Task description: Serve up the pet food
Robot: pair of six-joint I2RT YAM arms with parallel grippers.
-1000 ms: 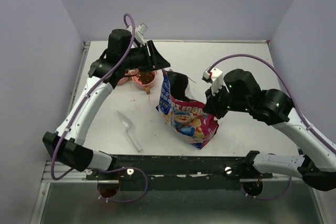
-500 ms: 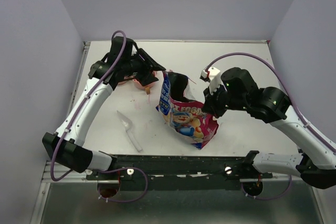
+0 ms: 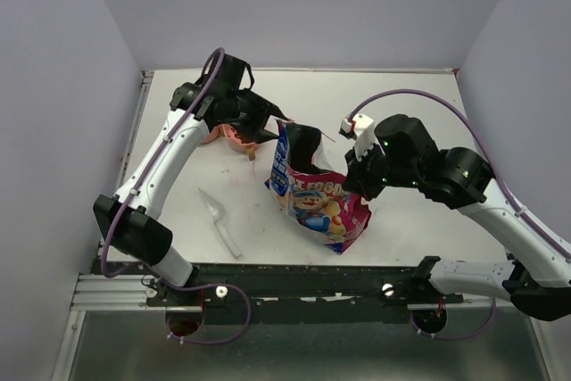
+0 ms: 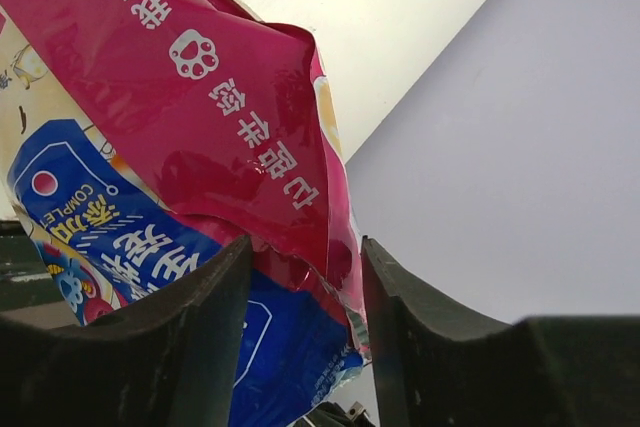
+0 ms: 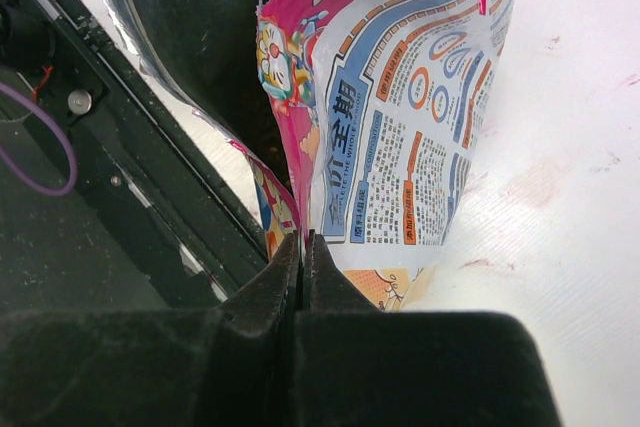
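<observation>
The pink cartoon-printed bag (image 3: 317,194) stands open-topped at the table's middle. My right gripper (image 3: 357,183) is shut on its right edge; in the right wrist view the jaws (image 5: 302,237) pinch the thin pink seam of the bag (image 5: 400,147). My left gripper (image 3: 270,128) is at the bag's upper left corner. Its jaws (image 4: 305,247) stand open with the bag's (image 4: 220,107) crumpled top edge between them, close to the right finger (image 4: 420,337). The pet food does not show clearly: the bag's inside is dark and my left arm covers most of the pink bowl (image 3: 234,138).
A clear plastic scoop (image 3: 220,220) lies on the table left of the bag, toward the near edge. The black rail (image 3: 312,278) runs along the front. Purple walls close the table in on three sides.
My left gripper has come down a little at the bag's upper left corner, and its wrist has turned. The right gripper holds the bag almost where it was.
</observation>
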